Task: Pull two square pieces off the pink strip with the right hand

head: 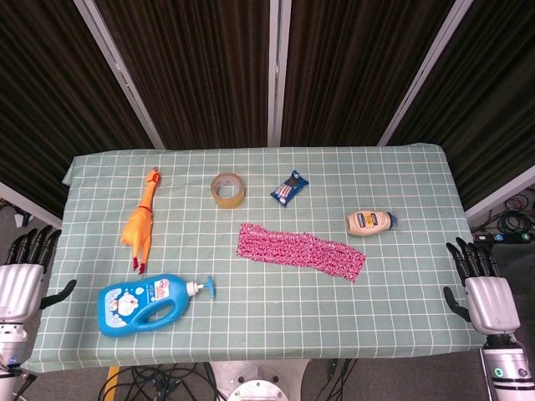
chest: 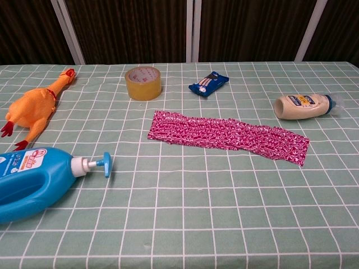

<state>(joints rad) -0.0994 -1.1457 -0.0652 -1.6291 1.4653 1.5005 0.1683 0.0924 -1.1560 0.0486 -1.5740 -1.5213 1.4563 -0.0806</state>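
The pink strip (head: 301,251) (chest: 227,137) lies flat near the middle of the green checked tablecloth, slanting down to the right. My right hand (head: 483,288) hangs off the table's right edge, fingers apart and holding nothing, well clear of the strip. At the left edge my left hand (head: 23,271) is likewise open and empty. Neither hand shows in the chest view.
A roll of tape (head: 227,190) and a small blue packet (head: 289,188) sit behind the strip. A cream squeeze bottle (head: 370,223) lies to its right. At the left are a rubber chicken (head: 140,221) and a blue pump bottle (head: 146,302) on its side.
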